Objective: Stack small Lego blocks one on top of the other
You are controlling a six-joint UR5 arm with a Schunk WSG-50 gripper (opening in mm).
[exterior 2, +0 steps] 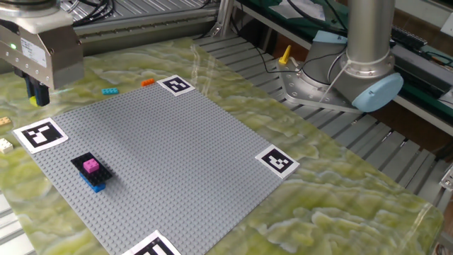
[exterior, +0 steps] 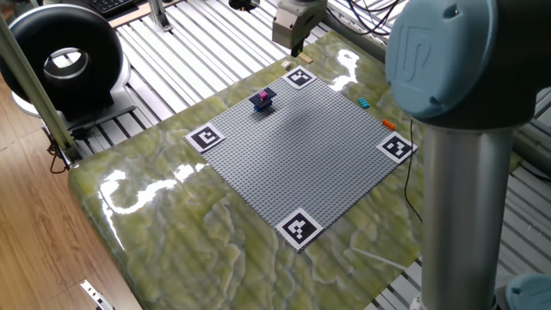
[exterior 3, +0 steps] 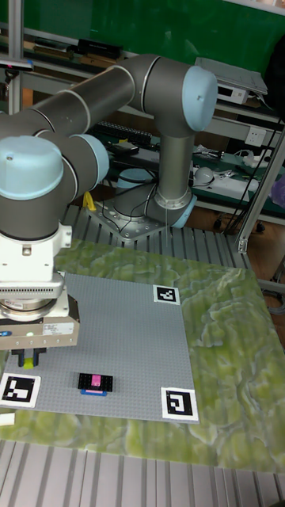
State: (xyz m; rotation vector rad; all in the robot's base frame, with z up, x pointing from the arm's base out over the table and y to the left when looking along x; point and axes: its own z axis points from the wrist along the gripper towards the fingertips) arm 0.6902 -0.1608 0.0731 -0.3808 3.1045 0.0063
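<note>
Stack: a magenta block (exterior 2: 90, 166) sat on top of a black piece (exterior 2: 92, 170), with a dark blue block (exterior 2: 95, 185) showing under it at the near edge. The pile stood on the grey baseplate (exterior 2: 163, 163), toward the corner with a marker tag (exterior 2: 40, 134). In the tall fixed view it was the magenta block (exterior 3: 95, 381) on the black piece (exterior 3: 96, 385).

Stack and pincer: the stack lay well apart from the gripper (exterior 2: 35, 92), which hung above the far edge of the baseplate, beyond that marker tag. In the tall fixed view the gripper (exterior 3: 28, 360) was left of the stack and higher.

Pincer: the fingers (exterior 2: 32, 88) pointed down and stood close together. A small yellow block (exterior 2: 35, 100) showed at their tips, apparently pinched between them and raised off the table. In the tall fixed view a yellow-green bit (exterior 3: 29, 363) showed at the tips. In one fixed view the gripper (exterior: 294, 52) was small and dark, and its grip could not be made out.

Loose blocks: a cyan block (exterior 2: 110, 91) and an orange block (exterior 2: 147, 82) lay on the green marbled table (exterior 2: 340, 177) just past the far edge of the baseplate, near another marker tag (exterior 2: 175, 85). A tan block (exterior 2: 6, 145) and a second small piece (exterior 2: 3, 122) lay at the left edge of the table.

Arm: the grey column of the arm (exterior 2: 368, 42) rose from its base beyond the table.
</note>
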